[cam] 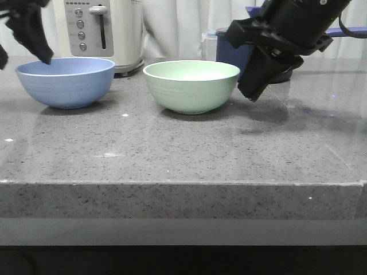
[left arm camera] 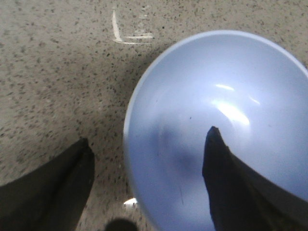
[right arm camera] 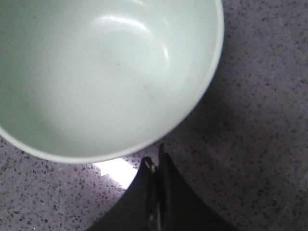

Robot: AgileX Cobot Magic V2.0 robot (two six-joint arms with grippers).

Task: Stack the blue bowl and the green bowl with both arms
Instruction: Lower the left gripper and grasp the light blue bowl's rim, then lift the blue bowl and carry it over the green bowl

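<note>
The blue bowl (cam: 65,82) sits left of the green bowl (cam: 191,85) on my counter (cam: 183,154), left gripper (left arm camera: 149,159) spread wide straddling its rim, right gripper (right arm camera: 156,166) pinched together, empty, beside the green bowl.

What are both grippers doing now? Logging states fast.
Left gripper: open, straddling the blue bowl rim.
Right gripper: closed, empty, beside the green bowl.

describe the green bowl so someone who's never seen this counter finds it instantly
On the grey speckled countertop, look just right of the white toaster at the back. The green bowl sits upright near the middle, with the right gripper beside its right edge. It matches the blue bowl to its left in size and ridged shape; only its pale mint colour differs.
</note>
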